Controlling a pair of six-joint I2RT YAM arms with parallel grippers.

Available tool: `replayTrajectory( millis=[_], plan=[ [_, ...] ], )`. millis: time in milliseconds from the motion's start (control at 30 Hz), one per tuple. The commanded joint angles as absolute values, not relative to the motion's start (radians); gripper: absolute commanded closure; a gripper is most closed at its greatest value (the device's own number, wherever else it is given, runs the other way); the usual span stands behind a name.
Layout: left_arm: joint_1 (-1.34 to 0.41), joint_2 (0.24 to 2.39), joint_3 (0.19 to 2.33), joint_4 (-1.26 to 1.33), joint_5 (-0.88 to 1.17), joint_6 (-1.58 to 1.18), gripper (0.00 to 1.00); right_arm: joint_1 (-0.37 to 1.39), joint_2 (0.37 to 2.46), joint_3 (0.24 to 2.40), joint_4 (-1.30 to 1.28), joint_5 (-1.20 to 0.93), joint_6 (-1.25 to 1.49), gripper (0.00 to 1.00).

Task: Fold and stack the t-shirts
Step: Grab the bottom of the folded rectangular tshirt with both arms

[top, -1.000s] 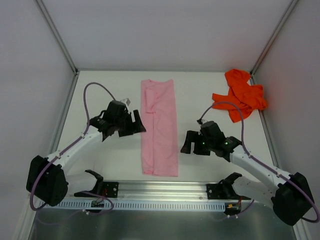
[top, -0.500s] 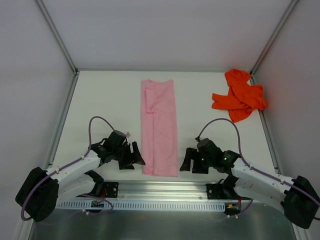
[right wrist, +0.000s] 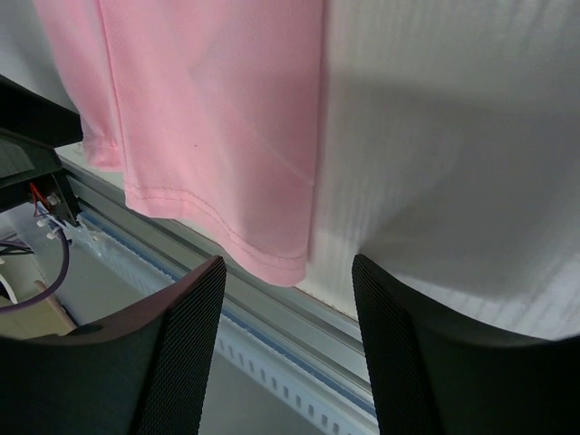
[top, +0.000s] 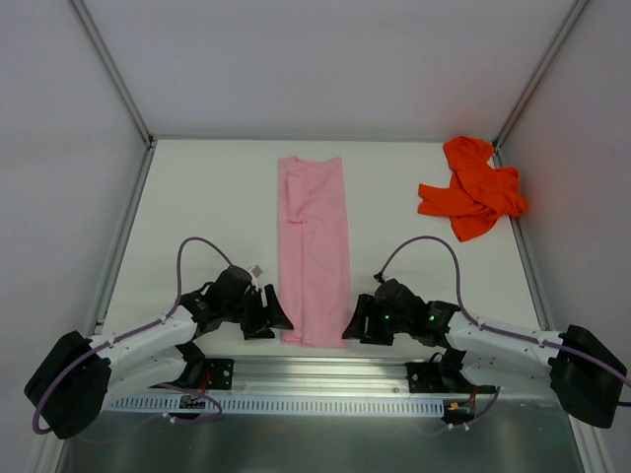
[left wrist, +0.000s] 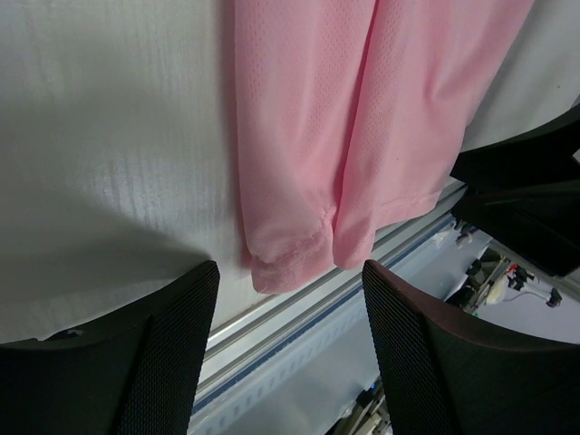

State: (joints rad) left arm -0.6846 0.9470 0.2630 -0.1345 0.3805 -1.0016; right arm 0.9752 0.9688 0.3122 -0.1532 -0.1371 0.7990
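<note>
The pink t-shirt (top: 314,251), folded into a long narrow strip, lies down the middle of the desk (top: 207,197), hem at the near edge. The left gripper (top: 272,317) sits low beside the hem's left corner and the right gripper (top: 356,326) beside its right corner (both with jaws apart, holding nothing). The orange-red t-shirt (top: 475,187) lies crumpled at the far right, well apart from both.
</note>
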Motion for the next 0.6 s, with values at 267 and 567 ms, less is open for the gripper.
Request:
replayTrajectory(
  millis=[267,567],
  plan=[
    [-0.772,1.046,0.236,-0.106,0.316,-1.037,0.49,1.062,1.063,0.291,-0.169,-0.038,0.891,0.48],
    [-0.772,1.049,0.204,-0.088,0.305,-1.037,0.77,1.065,1.109,0.282,-0.118,-0.034,0.905,0.71]
  ],
)
